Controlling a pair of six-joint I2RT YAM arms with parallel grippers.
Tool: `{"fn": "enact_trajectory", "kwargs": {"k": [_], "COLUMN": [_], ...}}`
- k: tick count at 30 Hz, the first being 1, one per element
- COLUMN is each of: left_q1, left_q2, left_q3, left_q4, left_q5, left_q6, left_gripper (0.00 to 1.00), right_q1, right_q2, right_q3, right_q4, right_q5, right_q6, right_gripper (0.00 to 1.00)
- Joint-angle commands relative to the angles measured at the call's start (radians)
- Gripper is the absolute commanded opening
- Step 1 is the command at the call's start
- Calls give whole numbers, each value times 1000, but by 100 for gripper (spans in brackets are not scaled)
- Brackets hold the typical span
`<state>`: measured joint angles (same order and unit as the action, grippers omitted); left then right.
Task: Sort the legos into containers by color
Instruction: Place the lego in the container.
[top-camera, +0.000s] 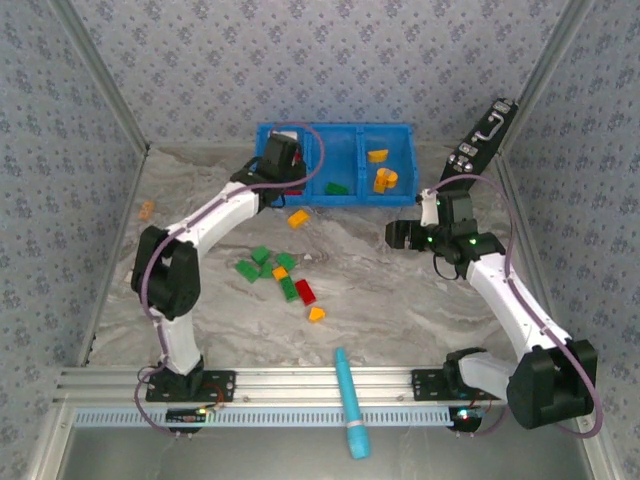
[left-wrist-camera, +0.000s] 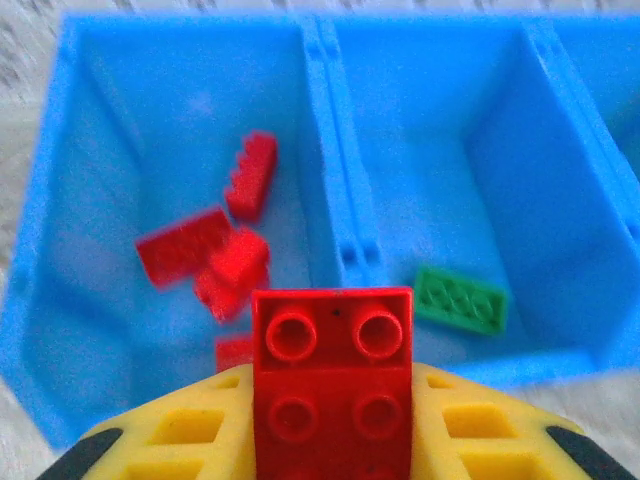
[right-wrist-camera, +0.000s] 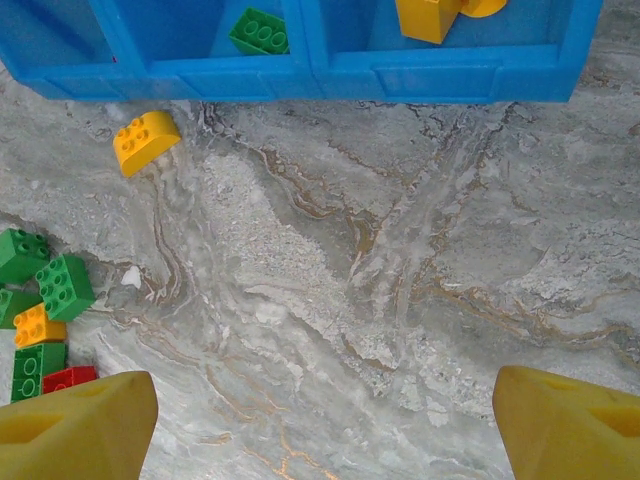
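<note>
Red lego (left-wrist-camera: 333, 385) pinched tight in left fingers (left-wrist-camera: 190, 425), just above near wall of blue bin (left-wrist-camera: 335, 150), around left-middle divider. Left wrist cam: red pile (left-wrist-camera: 215, 262) in left compartment; top view, arm covers it. Loose legos (top-camera: 288, 289) mid-tabletop (top-camera: 400, 290). Right fingers (right-wrist-camera: 80, 430) spread wide, holding nothing.

Bright even light, faint shadows, left wrist view soft-focused

We see the left gripper (top-camera: 283, 162), upper centre, pinching a red lego (left-wrist-camera: 332, 375); the right gripper (top-camera: 402, 236), centre right, spread wide.
</note>
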<state>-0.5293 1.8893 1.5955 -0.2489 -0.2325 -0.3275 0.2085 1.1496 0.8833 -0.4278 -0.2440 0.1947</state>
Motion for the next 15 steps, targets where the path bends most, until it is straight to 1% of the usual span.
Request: {"fn": "enact_trajectory", "kwargs": {"k": [1,3,7,9,12,15], "left_q1": [26,43,69,79,87,88], "left_q2": [105,167,283,319,354,357], "left_q3": [71,113,228,262,309,327], "left_q4": [84,113,92,87,55,42], "left_q5": [-16,-17,-16,-11,-17,-17], "left_q6": [45,38,26,20,23,39], "left_gripper": [24,24,24,26,33,43], "right_q1": [-5,-3,1,3,3,0], "right_q2": [20,29,38,41,55,85], "right_q3": [-10,-10,-10,-10,-13,-12], "right_q4": [13,14,11,9,19,25], "right_q5": [-5,-5,-3,0,7,14], "right_q6": [5,10,11,10,4,-4], "right_gripper": [89,89,89,89,89,89]}}
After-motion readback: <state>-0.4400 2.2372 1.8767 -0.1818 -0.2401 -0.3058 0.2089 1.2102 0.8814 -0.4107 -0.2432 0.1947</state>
